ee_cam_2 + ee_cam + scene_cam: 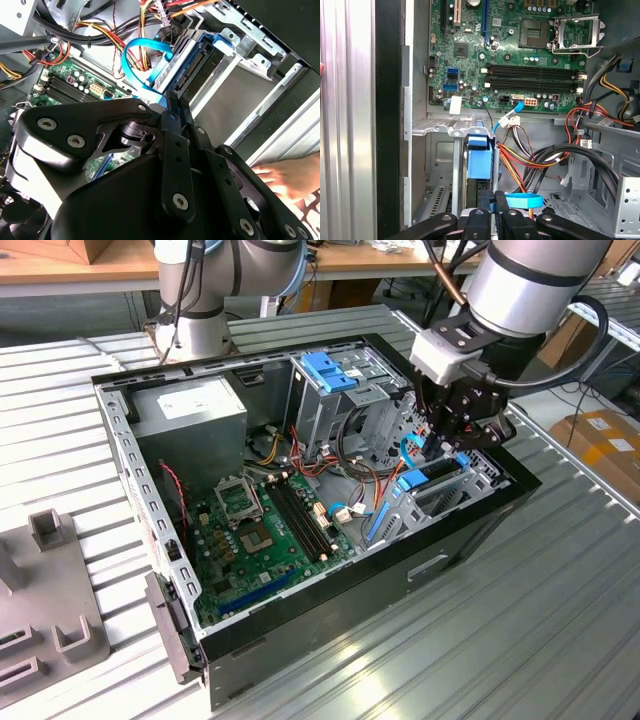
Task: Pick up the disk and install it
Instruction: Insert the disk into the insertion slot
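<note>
The disk (pixel 410 483) stands on edge in the drive bay at the case's front corner, toward the exterior view's right. Its blue end tab (pixel 480 162) faces the motherboard, and a blue side rail (pixel 176 67) runs along the silver bay wall. My gripper (pixel 447 445) hangs straight above the bay. Its black fingers (pixel 485 220) are pressed together, so it is shut (pixel 492 212). In the second wrist view the gripper (pixel 167 102) has its tips at the disk's near end. Whether they pinch the disk is hidden.
The open black case (pixel 470 530) lies on a ribbed metal table. Inside are the motherboard (pixel 265 530), power supply (pixel 195 410), a blue bracket with silver cage (pixel 330 370) and wire bundles. A blue flat cable (pixel 522 201) loops beside the fingers. A person's hand (pixel 285 175) rests outside the case.
</note>
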### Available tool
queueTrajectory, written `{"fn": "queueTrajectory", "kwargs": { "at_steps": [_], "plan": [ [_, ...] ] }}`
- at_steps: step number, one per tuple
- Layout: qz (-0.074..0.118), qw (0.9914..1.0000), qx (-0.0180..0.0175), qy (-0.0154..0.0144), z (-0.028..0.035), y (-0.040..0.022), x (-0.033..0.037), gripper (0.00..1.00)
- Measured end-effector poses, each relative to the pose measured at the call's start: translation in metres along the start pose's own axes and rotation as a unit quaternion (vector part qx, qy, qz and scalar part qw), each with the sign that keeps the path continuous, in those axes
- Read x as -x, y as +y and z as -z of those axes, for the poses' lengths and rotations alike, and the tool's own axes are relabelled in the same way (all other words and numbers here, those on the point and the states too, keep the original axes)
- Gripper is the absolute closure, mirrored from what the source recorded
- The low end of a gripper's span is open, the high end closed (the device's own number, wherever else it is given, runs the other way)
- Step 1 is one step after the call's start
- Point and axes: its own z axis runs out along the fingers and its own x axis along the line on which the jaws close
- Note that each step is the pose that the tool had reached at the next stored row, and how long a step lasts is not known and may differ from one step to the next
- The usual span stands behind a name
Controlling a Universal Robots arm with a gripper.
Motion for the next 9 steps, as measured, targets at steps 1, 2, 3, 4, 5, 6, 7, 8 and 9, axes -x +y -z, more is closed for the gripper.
{"fn": "queueTrajectory", "kwargs": {
  "at_steps": [1, 2, 3, 4, 5, 6, 7, 8, 9],
  "plan": [
    [0.0, 1.0, 0.0, 0.0, 0.0, 0.0001, -0.0002, 0.84],
    [0.0, 1.0, 0.0, 0.0, 0.0, 0.0001, -0.0002, 0.84],
    [0.0, 1.0, 0.0, 0.0, 0.0, 0.0001, -0.0003, 0.84],
    [0.0, 1.0, 0.0, -0.0001, 0.0, 0.0002, -0.0003, 0.84],
    [0.0, 1.0, 0.0, 0.0, 0.0, 0.0002, -0.0007, 0.84],
    [0.0, 1.0, 0.0, 0.0, 0.0, 0.0003, -0.0014, 0.84],
    [0.0, 1.0, 0.0, 0.0, 0.0, 0.0004, -0.0021, 0.84],
    [0.0, 1.0, 0.0, 0.0, 0.0001, 0.0003, -0.0022, 0.84],
    [0.0, 1.0, 0.0, 0.0, 0.0, 0.0003, -0.0022, 0.84]
  ]
}}
